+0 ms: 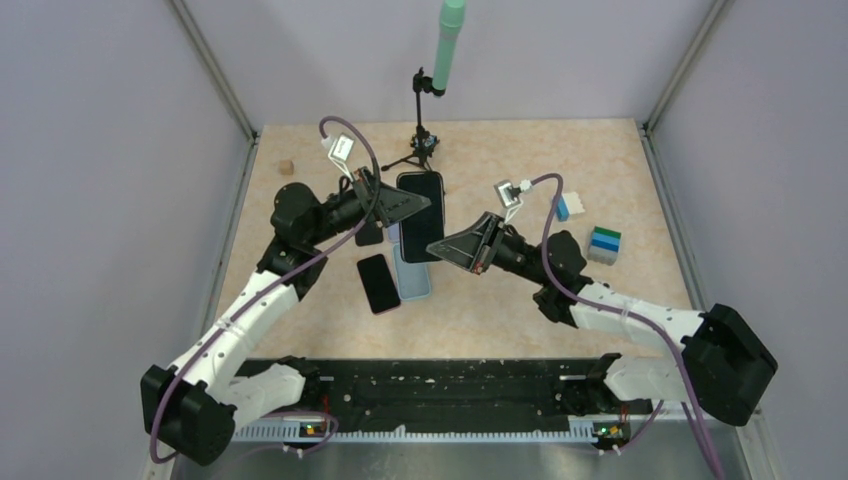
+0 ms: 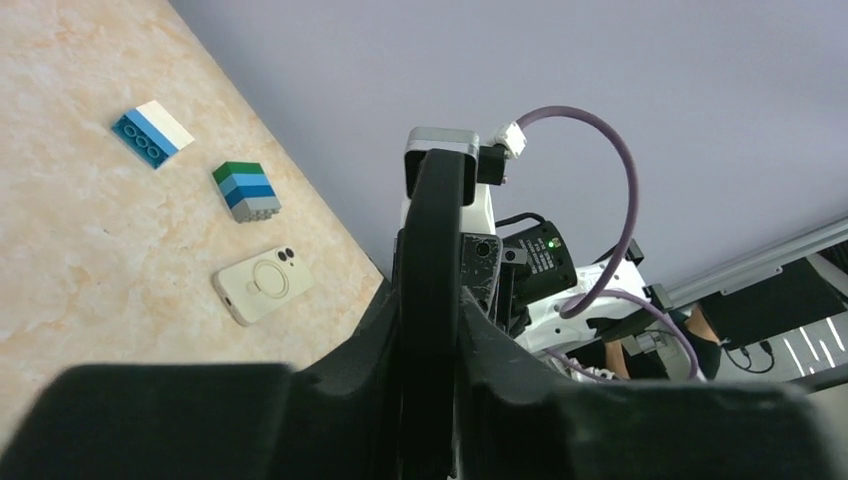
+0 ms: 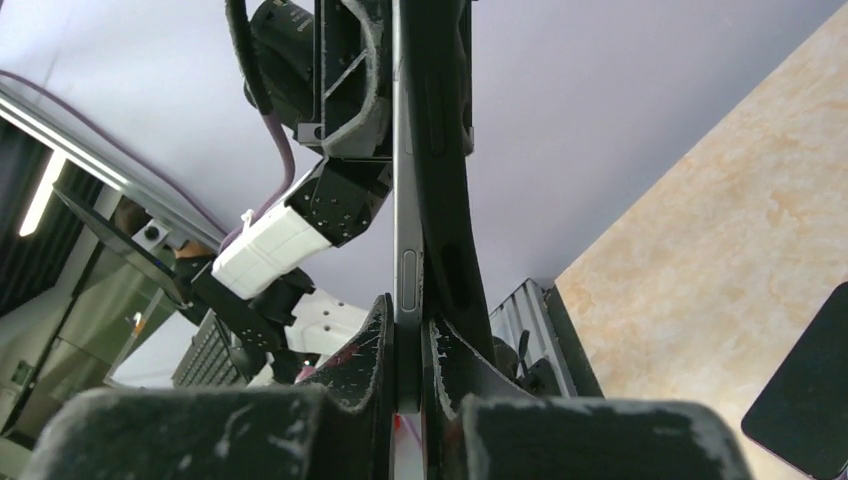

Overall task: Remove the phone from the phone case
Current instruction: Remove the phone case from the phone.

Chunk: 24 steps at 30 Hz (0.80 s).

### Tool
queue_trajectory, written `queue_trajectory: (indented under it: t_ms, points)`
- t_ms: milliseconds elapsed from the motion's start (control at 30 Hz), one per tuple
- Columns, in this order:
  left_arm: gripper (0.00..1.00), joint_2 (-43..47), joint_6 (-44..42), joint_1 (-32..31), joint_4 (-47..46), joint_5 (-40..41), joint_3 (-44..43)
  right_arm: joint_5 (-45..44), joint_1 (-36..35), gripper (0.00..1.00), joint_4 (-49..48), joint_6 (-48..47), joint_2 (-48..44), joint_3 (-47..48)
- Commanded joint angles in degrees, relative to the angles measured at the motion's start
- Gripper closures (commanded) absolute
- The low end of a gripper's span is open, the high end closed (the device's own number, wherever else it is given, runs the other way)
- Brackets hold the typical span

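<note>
- The slim phone (image 3: 407,150), with its grey metal rim and oblong side button, was held screen up above the speckled beige table (image 1: 520,310).
- Its black, pliant phone case (image 3: 450,200) bowed away from that rim.
- The right pincer (image 3: 408,335) clamped the phone's rim.
- The left pincer (image 2: 432,320) nipped the case's far edge.

One held phone (image 1: 422,195), one cream phone (image 2: 262,285), two toy-brick blocks (image 1: 605,243), one wooden cube (image 1: 286,167), one tripod (image 1: 420,145).

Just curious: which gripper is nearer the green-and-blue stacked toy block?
Right. The right gripper sits left of the block; the left gripper is farther left, beyond the black phone.
</note>
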State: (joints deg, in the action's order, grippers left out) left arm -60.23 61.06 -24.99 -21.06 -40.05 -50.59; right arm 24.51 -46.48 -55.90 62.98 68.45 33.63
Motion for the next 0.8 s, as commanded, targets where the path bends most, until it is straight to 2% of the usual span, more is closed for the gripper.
queue_trajectory:
  t_ms: [0,67,100,233,600,767]
  points:
    - [0.60,1.6,-2.0,-2.4,3.4,-2.9,-1.9,-3.1,-0.3,1.00,-4.1,-2.1,-0.7,3.2]
    - [0.39,2.7,-3.3,-2.3,3.9,-1.4,-1.6,-3.9,-0.1,1.00,-2.2,-2.8,-1.9,2.9]
    - [0.33,3.1,-3.7,-2.3,4.2,-0.7,-1.4,-4.2,0.0,1.00,-1.6,-3.0,-2.6,2.6]
    - [0.22,3.9,-4.8,-2.3,5.0,-0.4,-1.4,-4.5,1.4,1.00,-0.4,-2.8,-5.2,1.9]
    - [0.17,5.2,-6.3,-2.1,4.9,-1.4,-0.4,-6.5,5.0,1.00,7.5,-1.1,-12.7,3.4]
    - [0.31,5.8,-6.8,-2.2,3.4,-2.1,0.4,-12.8,5.0,1.00,11.2,-2.1,-15.0,4.3]
